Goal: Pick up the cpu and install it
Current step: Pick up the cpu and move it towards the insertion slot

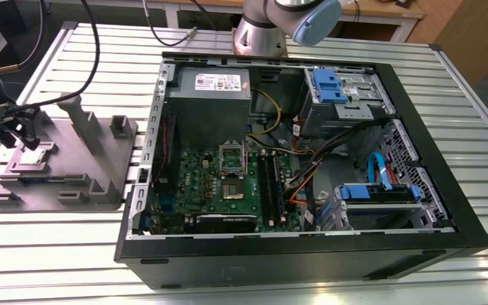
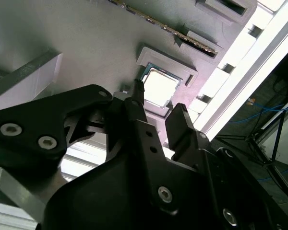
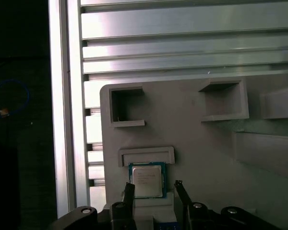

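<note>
Gripper [image 3: 153, 186], parted and empty, hovers over small silvery square cpu [image 3: 146, 180], apparently kept aligned by grey plastic tray [image 3: 206, 143] recess.

Exterior view: the robot arm [image 1: 265, 28] is cut off at the ten o'clock edge. The end effector [image 1: 13, 130], at nine o'clock, is too small and dark to make out in detail. First wrist view: the end effector's body runs off the picture edge, and one finger [image 3: 129, 191] overlaps an edge of the cpu [image 3: 146, 179]. Second wrist view: its black body hides much of the grey holder [image 2: 86, 33].
</note>
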Tool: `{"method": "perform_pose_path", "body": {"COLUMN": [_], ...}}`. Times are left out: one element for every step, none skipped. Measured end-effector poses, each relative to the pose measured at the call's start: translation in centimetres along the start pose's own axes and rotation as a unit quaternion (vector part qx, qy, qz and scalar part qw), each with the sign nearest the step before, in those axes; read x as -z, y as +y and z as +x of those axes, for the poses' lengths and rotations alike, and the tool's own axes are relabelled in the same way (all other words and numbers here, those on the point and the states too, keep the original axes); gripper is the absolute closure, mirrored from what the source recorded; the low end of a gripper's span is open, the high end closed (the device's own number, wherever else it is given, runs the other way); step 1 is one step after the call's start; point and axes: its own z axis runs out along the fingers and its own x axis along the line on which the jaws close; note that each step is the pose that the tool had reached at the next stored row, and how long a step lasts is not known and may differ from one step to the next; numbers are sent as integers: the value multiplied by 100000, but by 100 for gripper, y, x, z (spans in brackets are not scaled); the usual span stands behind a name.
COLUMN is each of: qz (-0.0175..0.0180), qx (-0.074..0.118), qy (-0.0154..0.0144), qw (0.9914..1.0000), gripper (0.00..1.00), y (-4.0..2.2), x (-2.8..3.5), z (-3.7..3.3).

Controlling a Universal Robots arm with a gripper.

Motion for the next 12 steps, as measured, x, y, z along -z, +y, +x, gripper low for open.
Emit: {"method": "perform_pose_path", "body": {"qz": [0, -1, 2, 2, 0, 0, 3, 1, -1, 1, 1, -47], "qx": [-2, 0, -1, -2, -1, -1, 0, -2, 0, 0, 0, 2], "qy": [0, -3, 0, 1, -2, -1, -1, 0, -1, 0, 0, -11], "qw": [100000, 100000, 100000, 100000, 100000, 100000, 100000, 100000, 100000, 100000, 100000, 100000], "gripper": [55, 54, 54, 47, 47, 47, 47, 47, 47, 40, 40, 40], "y": [0, 0, 0, 0, 0, 0, 0, 0, 0, 0, 0, 0], "x": [0, 0, 0, 0, 0, -1, -1, -1, -1, -1, -1, -9], "z": [0, 0, 0, 0, 0, 0, 0, 0, 0, 0, 0, 0]}}
